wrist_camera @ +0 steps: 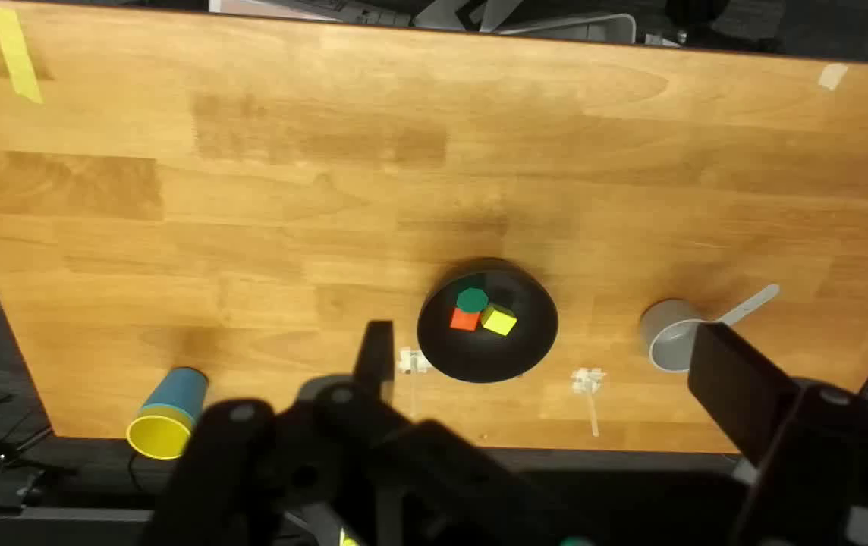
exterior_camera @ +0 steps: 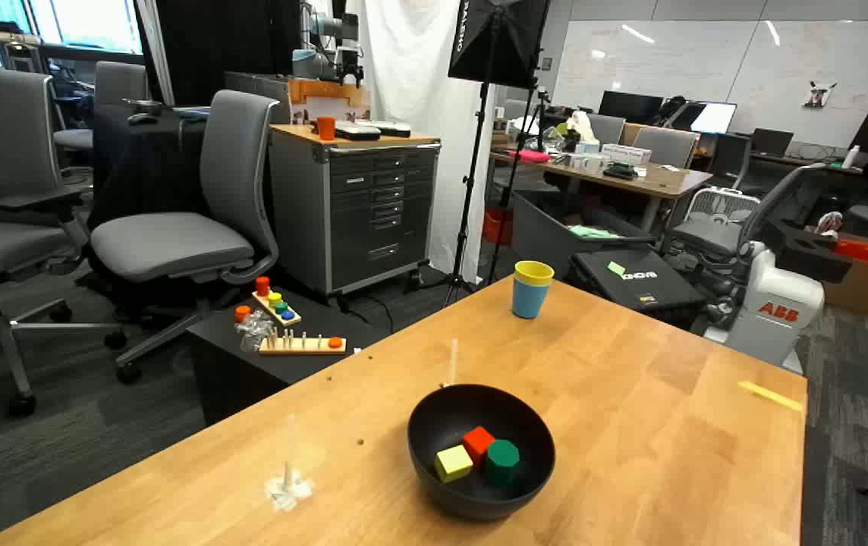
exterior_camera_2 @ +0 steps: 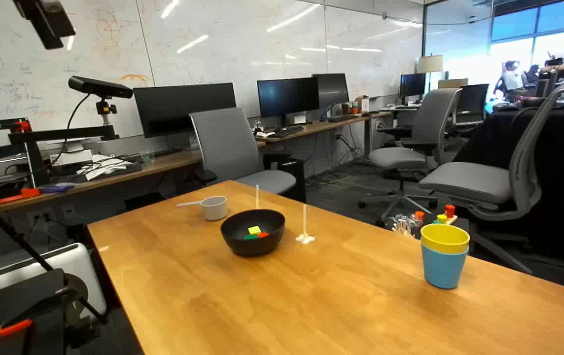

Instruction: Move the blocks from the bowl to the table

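Gripper [wrist_camera: 546, 356]: fingers well parted, holding nothing, above the table [wrist_camera: 267, 220]. Black bowl [wrist_camera: 491, 362]: holds yellow block [wrist_camera: 500, 321], red block [wrist_camera: 465, 319] and green block [wrist_camera: 472, 299], bunched. Likely faults: two blocks pinched at once through crowding; bowl tipped by a finger catching its rim. Sides per the wrist view: two upright sticks [exterior_camera_2: 304, 222], near and beside the bowl, possible snags; measuring cup [wrist_camera: 668, 335], right; stacked cups [wrist_camera: 171, 409], left, by the near edge; roomiest wood, far and left.

1. Window [exterior_camera: 96, 26] glares near-white in an exterior view.
2. Glare streaks the whiteboard [exterior_camera_2: 232, 59] in both exterior views.
3. Wrist view: soft shadow beside the bowl [wrist_camera: 495, 360]; gripper [wrist_camera: 544, 356] nearly black, blurred.
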Robot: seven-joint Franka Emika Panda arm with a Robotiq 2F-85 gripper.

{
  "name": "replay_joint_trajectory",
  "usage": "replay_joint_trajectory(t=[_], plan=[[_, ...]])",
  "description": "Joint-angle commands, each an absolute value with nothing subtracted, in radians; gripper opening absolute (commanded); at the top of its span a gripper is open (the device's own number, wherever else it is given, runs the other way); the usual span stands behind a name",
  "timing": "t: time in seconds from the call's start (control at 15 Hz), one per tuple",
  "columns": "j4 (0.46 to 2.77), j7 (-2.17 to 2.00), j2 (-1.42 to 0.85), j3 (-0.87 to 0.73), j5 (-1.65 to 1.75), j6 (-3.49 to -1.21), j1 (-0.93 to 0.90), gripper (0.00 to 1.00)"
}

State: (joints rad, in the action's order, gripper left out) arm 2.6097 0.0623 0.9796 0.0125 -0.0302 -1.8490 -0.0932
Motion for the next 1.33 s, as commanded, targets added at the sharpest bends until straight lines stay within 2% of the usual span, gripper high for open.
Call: replay_joint_trajectory(t=[0.0,0.53,1.27], plan=[[2.604,0.065,0.979,0.016,-0.034,-1.846,-0.088,1.00],[2.616,0.035,0.952,0.035,-0.031,-1.906,-0.077,1.00],[2.614,-0.136,0.717,0.109,-0.011,-2.086,-0.034,1.00]])
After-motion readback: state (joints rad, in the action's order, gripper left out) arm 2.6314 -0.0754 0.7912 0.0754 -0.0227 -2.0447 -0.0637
